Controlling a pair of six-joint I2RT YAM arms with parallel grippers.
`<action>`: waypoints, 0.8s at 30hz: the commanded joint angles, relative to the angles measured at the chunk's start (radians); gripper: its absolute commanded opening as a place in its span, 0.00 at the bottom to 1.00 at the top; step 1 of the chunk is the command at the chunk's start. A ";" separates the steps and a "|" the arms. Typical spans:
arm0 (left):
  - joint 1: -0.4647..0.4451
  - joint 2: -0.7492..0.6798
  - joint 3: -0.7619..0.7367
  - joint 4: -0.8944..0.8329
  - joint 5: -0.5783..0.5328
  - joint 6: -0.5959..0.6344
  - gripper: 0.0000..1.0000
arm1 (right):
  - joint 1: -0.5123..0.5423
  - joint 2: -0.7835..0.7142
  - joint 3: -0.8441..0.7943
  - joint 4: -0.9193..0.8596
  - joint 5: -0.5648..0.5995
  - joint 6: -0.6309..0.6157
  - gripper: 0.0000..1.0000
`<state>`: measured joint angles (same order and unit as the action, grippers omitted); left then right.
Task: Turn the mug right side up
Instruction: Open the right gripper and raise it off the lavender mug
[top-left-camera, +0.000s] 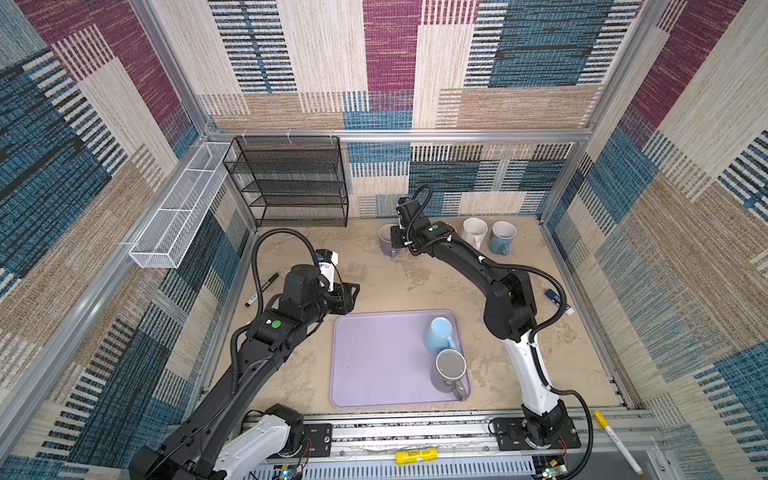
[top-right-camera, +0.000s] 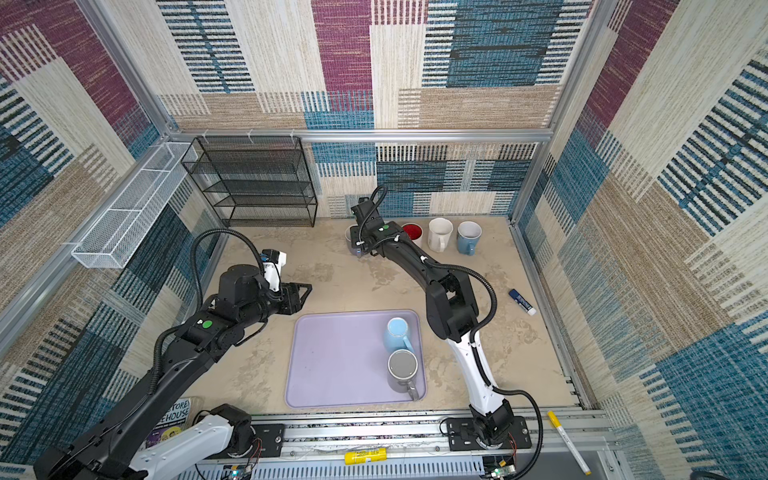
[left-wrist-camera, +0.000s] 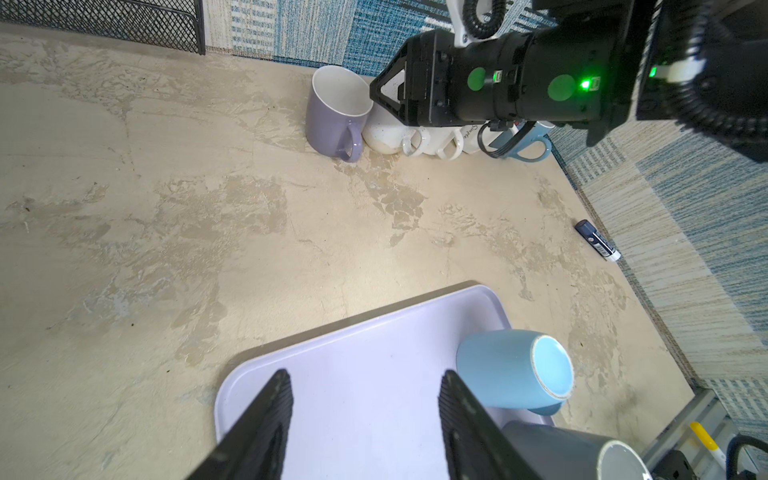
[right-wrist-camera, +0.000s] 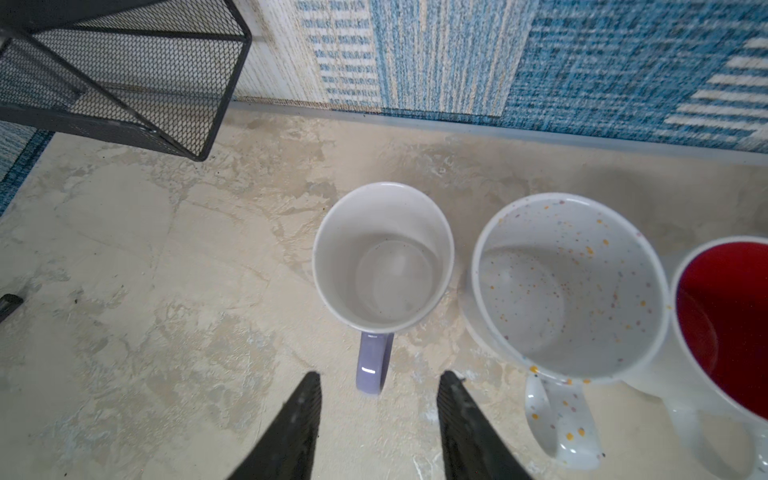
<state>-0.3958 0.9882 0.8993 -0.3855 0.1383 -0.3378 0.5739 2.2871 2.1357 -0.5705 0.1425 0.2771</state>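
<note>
A purple mug (right-wrist-camera: 382, 257) with a white inside stands upright, mouth up, on the table at the back, its handle (right-wrist-camera: 374, 365) pointing at my right gripper (right-wrist-camera: 378, 376). That gripper is open, with the handle well below its fingertips and touching neither; in a top view it (top-left-camera: 397, 245) hides most of the mug (top-left-camera: 386, 241). On the lilac tray (top-left-camera: 374, 361) a light blue mug (top-left-camera: 439, 334) and a grey mug (top-left-camera: 451, 368) stand base up. My left gripper (left-wrist-camera: 365, 374) hovers open and empty over the tray's left edge.
Right of the purple mug stand a speckled mug (right-wrist-camera: 569, 282), a red-lined mug (right-wrist-camera: 727, 320), a white mug (top-left-camera: 474, 230) and a blue mug (top-left-camera: 502, 236), all upright. A black wire rack (top-left-camera: 291, 183) is back left. A marker (top-left-camera: 262, 289) and a glue stick (top-left-camera: 559, 300) lie near the side walls.
</note>
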 joint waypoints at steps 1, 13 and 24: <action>0.000 -0.006 0.002 0.016 0.009 0.020 0.57 | 0.002 -0.047 -0.018 0.056 0.032 -0.022 0.49; -0.001 -0.005 -0.009 0.028 0.033 0.017 0.57 | 0.001 -0.294 -0.277 0.270 -0.064 -0.082 0.47; -0.006 -0.001 -0.027 0.080 0.115 0.017 0.57 | 0.000 -0.462 -0.491 0.448 -0.252 -0.114 0.46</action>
<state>-0.4000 0.9882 0.8799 -0.3531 0.2100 -0.3382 0.5735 1.8557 1.6772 -0.2214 -0.0265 0.1814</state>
